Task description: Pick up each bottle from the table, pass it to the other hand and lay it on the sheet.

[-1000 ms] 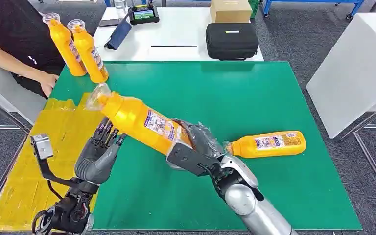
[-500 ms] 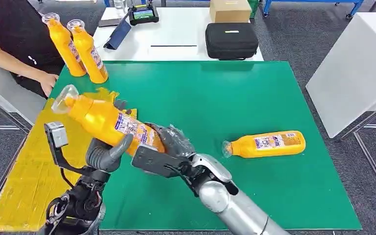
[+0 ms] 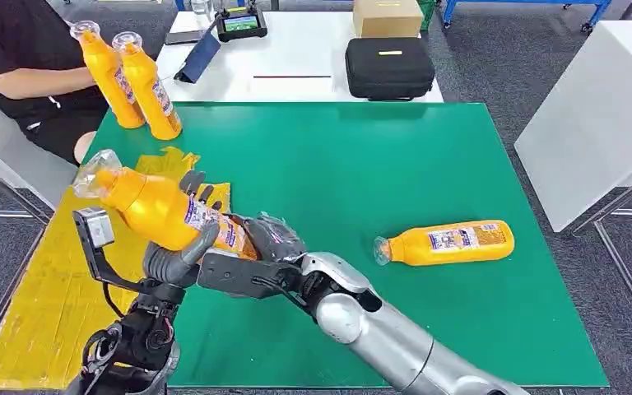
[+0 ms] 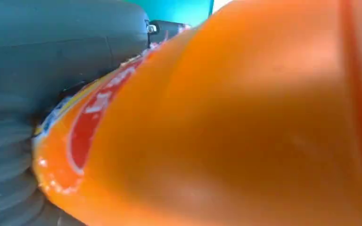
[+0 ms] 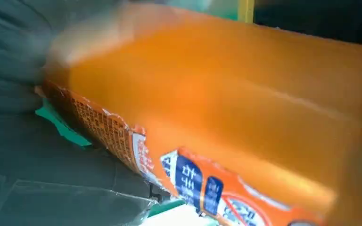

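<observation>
**Bottle held between both hands above the sheet's edge**

Green matting [image 3: 395, 164] covers the table in front of the robot, with a crumpled yellow sheet [image 3: 58, 288] laid along the side nearest the left hand. Four orange bottles can be counted in the head view. One, the held bottle [image 3: 160, 212], slants in the air with its clear cap up and away from the robot, above the border where sheet meets mat. The right hand [image 3: 271, 243] grasps its base end, fingers wrapped around the labelled part. The left hand [image 3: 183, 247] cups the same bottle's middle from underneath, thumb curled over its side and fingers showing behind it, so it supports the bottle without gripping it. Both wrist views show the orange body pressed close against grey fingers.

A second, the lying bottle [image 3: 446, 241], rests on its side on the mat, well apart from the right hand on its outer side, cap pointing toward the hand. Two standing bottles [image 3: 136, 82] stand upright side by side, touching, at the mat's far corner beyond the left hand. All four look full of orange liquid.

A person [image 3: 25, 58] in a black top sits beside those two. Beyond the mat, a white table [image 3: 296, 49] carries one closed black case [image 3: 389, 67], one cardboard box [image 3: 387, 16] and a small device with a screen [image 3: 241, 22].
</observation>
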`<control>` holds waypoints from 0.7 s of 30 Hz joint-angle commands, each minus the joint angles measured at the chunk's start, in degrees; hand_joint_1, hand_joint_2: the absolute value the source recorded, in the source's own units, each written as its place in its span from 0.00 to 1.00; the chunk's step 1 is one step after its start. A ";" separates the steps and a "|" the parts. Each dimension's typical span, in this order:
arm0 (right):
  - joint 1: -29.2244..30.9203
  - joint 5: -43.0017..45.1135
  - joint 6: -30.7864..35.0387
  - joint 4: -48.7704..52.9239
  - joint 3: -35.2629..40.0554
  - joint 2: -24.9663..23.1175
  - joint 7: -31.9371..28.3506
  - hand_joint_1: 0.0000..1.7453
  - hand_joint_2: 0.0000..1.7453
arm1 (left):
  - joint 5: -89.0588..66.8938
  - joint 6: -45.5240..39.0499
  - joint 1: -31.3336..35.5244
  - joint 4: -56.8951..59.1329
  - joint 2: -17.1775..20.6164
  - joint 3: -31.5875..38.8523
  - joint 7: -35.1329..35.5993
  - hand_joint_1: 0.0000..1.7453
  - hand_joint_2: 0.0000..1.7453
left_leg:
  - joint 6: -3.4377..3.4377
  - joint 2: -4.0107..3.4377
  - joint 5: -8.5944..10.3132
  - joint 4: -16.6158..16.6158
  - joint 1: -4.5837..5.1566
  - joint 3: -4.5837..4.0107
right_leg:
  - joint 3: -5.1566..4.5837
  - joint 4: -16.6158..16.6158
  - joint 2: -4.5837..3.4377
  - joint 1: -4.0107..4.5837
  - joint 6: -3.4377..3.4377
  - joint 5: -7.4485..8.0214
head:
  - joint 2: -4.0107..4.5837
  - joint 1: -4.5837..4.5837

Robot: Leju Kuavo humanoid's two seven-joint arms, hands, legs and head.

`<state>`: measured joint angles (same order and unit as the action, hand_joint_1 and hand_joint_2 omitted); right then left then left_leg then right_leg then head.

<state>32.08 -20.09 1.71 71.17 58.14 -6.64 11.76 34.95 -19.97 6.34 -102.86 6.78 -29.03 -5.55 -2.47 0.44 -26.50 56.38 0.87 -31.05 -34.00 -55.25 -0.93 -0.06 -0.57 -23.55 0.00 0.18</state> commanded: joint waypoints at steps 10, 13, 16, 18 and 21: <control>0.89 1.40 -6.21 -2.62 15.77 -1.25 -0.78 1.00 1.00 | 0.97 -4.23 2.58 0.44 0.20 1.80 -3.09 1.00 1.00 | 0.31 0.17 -0.13 -0.03 -0.15 0.38 | 0.44 0.06 0.32 0.14 0.00 -0.18 | 0.00 -0.02; 0.83 1.65 -5.88 -2.75 15.09 -0.96 -0.46 1.00 1.00 | 0.89 -4.29 0.92 -0.56 0.80 2.83 -4.06 1.00 1.00 | 0.20 0.09 -0.06 -0.05 -0.10 0.23 | 0.27 0.08 0.19 0.10 0.01 -0.10 | 0.00 0.00; 0.37 2.36 -4.40 -2.77 13.21 -0.68 -0.28 1.00 1.00 | 0.88 -3.98 0.03 -1.00 1.06 3.27 -4.51 1.00 1.00 | 0.24 0.10 -0.09 -0.07 -0.12 0.30 | 0.34 0.09 0.22 0.11 0.02 -0.13 | 0.00 0.00; 0.25 2.62 -3.37 -3.07 11.75 -0.47 0.02 1.00 1.00 | 0.68 -3.74 -0.46 -1.39 1.12 3.51 -4.70 1.00 1.00 | 0.16 0.16 -0.02 -0.07 -0.07 0.16 | 0.20 0.08 0.25 0.07 0.01 -0.08 | 0.00 -0.02; 0.07 2.15 -1.12 -3.75 9.18 0.32 0.29 1.00 1.00 | 0.70 -2.72 -1.56 -2.39 1.22 4.38 -4.66 1.00 1.00 | 0.26 0.18 -0.09 -0.05 -0.12 0.32 | 0.37 0.08 0.30 0.12 0.01 -0.15 | 0.00 0.00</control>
<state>34.93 -17.55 0.55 69.09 63.89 -6.64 12.48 35.65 -23.78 0.75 -105.18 7.50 -27.43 -10.49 -2.46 0.42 -26.50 56.38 0.88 -31.06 -34.04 -55.25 -0.93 -0.05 -0.57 -23.55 0.00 0.18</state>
